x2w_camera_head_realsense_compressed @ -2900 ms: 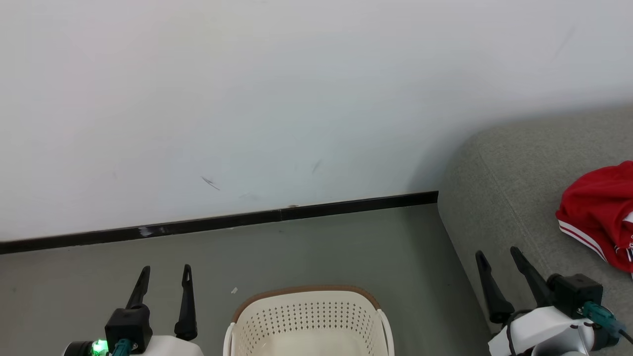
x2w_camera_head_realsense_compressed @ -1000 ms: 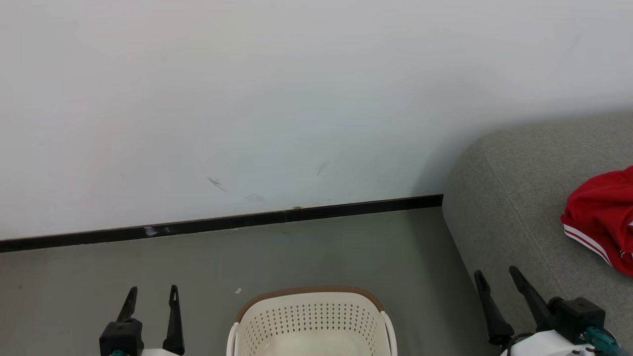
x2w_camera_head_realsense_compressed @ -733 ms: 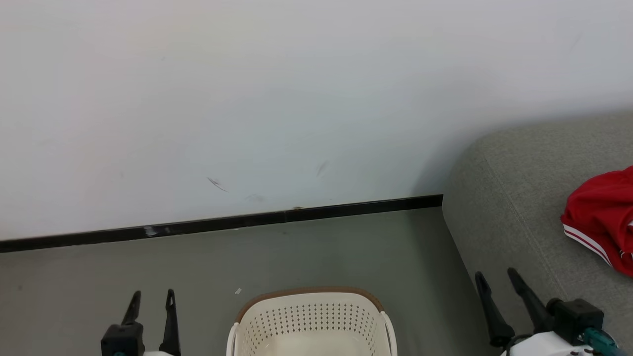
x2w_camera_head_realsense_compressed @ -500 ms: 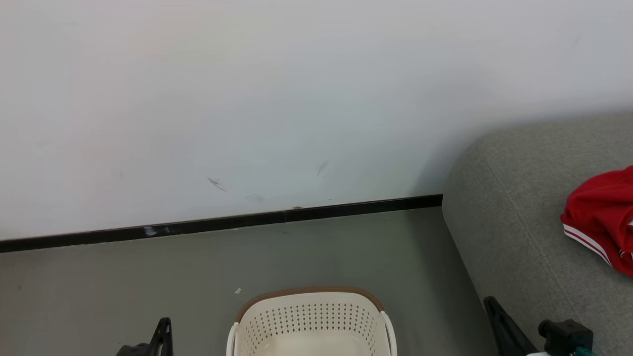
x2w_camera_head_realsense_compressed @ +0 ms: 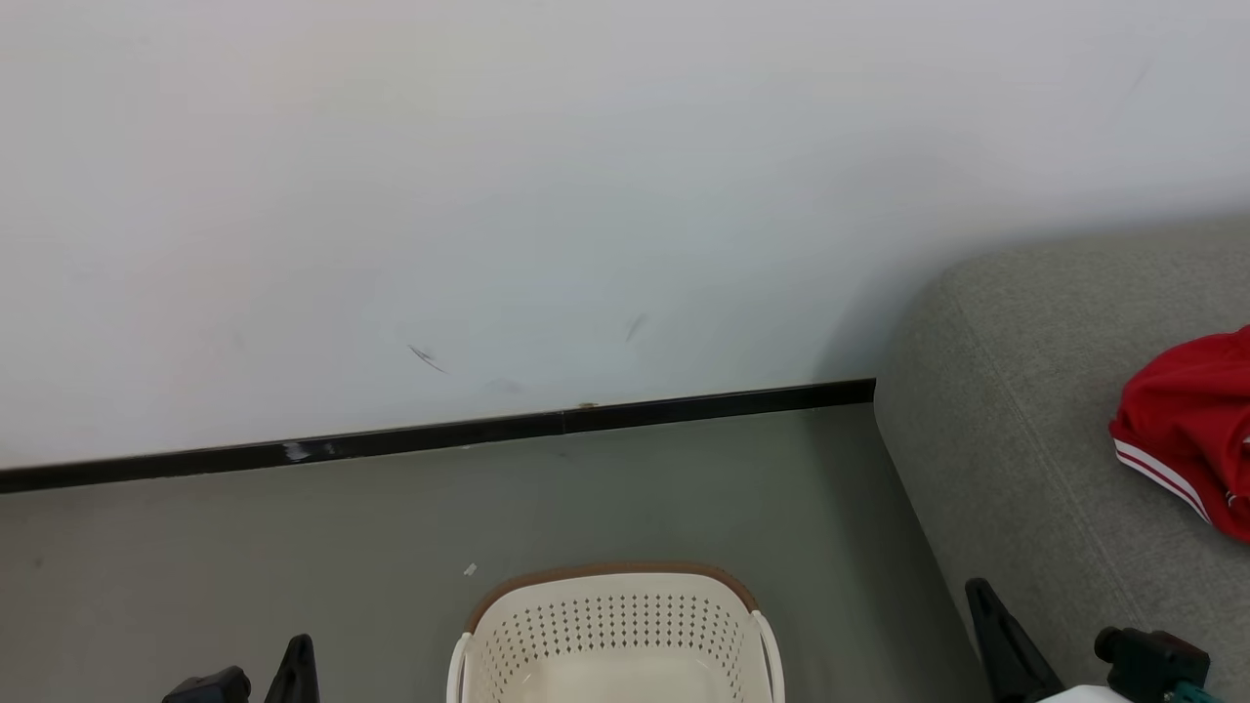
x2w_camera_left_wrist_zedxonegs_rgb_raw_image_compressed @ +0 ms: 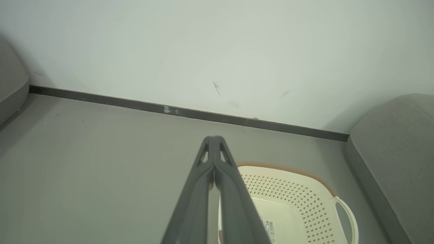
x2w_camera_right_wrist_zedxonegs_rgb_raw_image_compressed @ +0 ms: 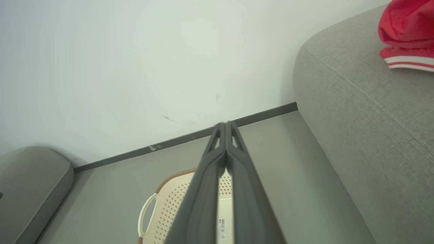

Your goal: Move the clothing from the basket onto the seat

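The red clothing (x2w_camera_head_realsense_compressed: 1187,430) with white-striped trim lies on the grey seat (x2w_camera_head_realsense_compressed: 1016,391) at the right; it also shows in the right wrist view (x2w_camera_right_wrist_zedxonegs_rgb_raw_image_compressed: 407,30) on the seat (x2w_camera_right_wrist_zedxonegs_rgb_raw_image_compressed: 366,112). The white perforated basket (x2w_camera_head_realsense_compressed: 610,625) with a brown rim stands on the floor at bottom centre, and what shows of its inside holds no cloth (x2w_camera_left_wrist_zedxonegs_rgb_raw_image_compressed: 305,203) (x2w_camera_right_wrist_zedxonegs_rgb_raw_image_compressed: 169,200). My left gripper (x2w_camera_left_wrist_zedxonegs_rgb_raw_image_compressed: 213,140) is shut on nothing, to the left of the basket (x2w_camera_head_realsense_compressed: 298,654). My right gripper (x2w_camera_right_wrist_zedxonegs_rgb_raw_image_compressed: 225,125) is shut on nothing, low beside the seat's edge (x2w_camera_head_realsense_compressed: 981,600).
A white wall with a dark skirting board (x2w_camera_head_realsense_compressed: 439,434) runs behind the grey floor (x2w_camera_head_realsense_compressed: 293,547). Another grey upholstered piece (x2w_camera_right_wrist_zedxonegs_rgb_raw_image_compressed: 30,183) stands at the far left. A barcode sticker (x2w_camera_left_wrist_zedxonegs_rgb_raw_image_compressed: 269,227) lies inside the basket.
Both grippers have shut and dropped lower in the head view, so that only their tips remain at the bottom edge. The clothing and basket have stayed put.
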Motion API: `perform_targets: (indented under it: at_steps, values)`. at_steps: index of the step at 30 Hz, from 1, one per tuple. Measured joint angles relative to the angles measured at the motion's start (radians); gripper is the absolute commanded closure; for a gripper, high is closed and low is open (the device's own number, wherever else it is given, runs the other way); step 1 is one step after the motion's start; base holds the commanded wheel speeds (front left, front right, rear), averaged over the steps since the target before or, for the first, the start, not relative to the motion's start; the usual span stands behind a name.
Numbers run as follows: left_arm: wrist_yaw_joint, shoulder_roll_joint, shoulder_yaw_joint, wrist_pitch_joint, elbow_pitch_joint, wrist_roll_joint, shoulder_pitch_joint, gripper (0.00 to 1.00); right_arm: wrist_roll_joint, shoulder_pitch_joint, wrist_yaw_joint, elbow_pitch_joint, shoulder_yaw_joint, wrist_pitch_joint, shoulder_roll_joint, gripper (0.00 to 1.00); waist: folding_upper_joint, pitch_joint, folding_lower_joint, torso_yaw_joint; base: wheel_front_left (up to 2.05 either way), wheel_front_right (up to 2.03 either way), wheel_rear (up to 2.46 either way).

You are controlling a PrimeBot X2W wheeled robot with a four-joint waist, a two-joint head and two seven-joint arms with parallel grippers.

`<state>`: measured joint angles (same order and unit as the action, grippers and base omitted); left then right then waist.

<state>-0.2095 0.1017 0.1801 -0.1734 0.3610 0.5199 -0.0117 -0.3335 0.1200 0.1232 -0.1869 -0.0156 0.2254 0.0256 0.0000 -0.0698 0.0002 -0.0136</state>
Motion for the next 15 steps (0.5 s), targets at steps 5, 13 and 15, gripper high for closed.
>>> perform_targets:
  at_steps: [5,13,15]
  values:
    - [0.018,-0.002,-0.019,0.023,0.000,0.061,0.002,1.00,-0.100,-0.002,0.000,0.000,0.007,-0.020,0.000,1.00,0.0000,0.005,0.0014,0.001,0.00,0.00,0.00]
    - [0.048,-0.008,-0.047,0.056,-0.004,0.157,0.008,1.00,-0.214,-0.007,0.000,-0.001,0.020,-0.050,0.001,1.00,0.0000,0.010,0.0083,0.004,0.00,0.00,0.00]
    - [0.056,-0.009,-0.054,0.061,-0.006,0.186,0.010,1.00,-0.246,-0.008,0.000,-0.001,0.022,-0.054,0.002,1.00,0.0000,0.010,0.0101,0.004,0.00,0.00,0.00]
